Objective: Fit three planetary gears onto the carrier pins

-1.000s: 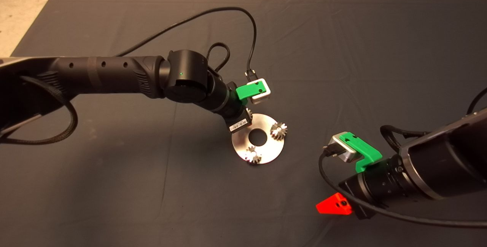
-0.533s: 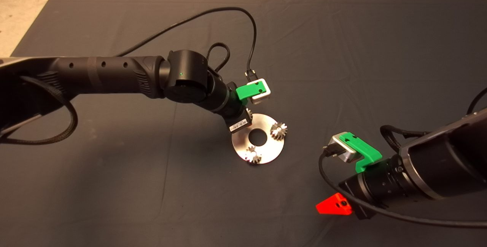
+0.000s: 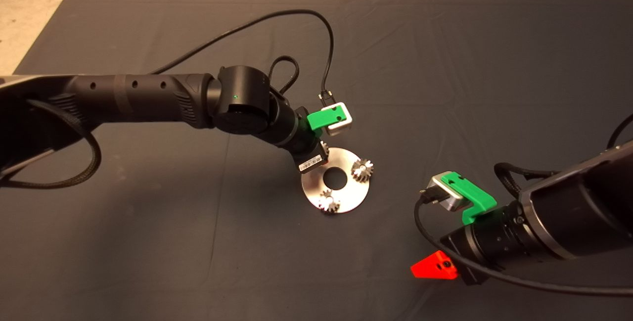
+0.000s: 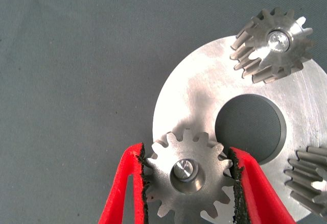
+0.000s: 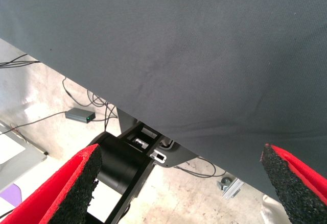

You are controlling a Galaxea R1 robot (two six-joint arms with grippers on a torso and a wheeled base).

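left gripper (image 4: pixel 189 175): closed on third gear (image 4: pixel 186 175), pads touching teeth on both sides; over far-left edge of disc in head view, mostly hidden there under wrist.
held gear: bore already on a pin, silver pin tip (image 4: pixel 183 169) showing in centre hole; looks seated or nearly so, cannot tell if fully down on disc.
disc (image 4: pixel 199 96): flat on dark mat (image 3: pixel 148 222), large centre hole clear.
other two gears: one (image 4: pixel 272 43) on its pin at far rim, pin end visible in bore; one (image 4: pixel 309 178) at picture edge, partly cut off, also on disc. In head view both sit on disc either side of centre hole.
right gripper (image 5: pixel 179 183): fingers spread wide, empty, parked at lower right of mat, well apart from disc.
step (judged): last gear placed, release pending.
risk 1: pads meshed into teeth; lifting before opening fully could pull gear back off pin.
risk 2: uneven opening could drag or tilt gear, or slide the loose disc on mat.
risk 3: if gear only partly down, could sit cocked on pin after release.
risk 4: sideways retreat could clip neighbouring gear.
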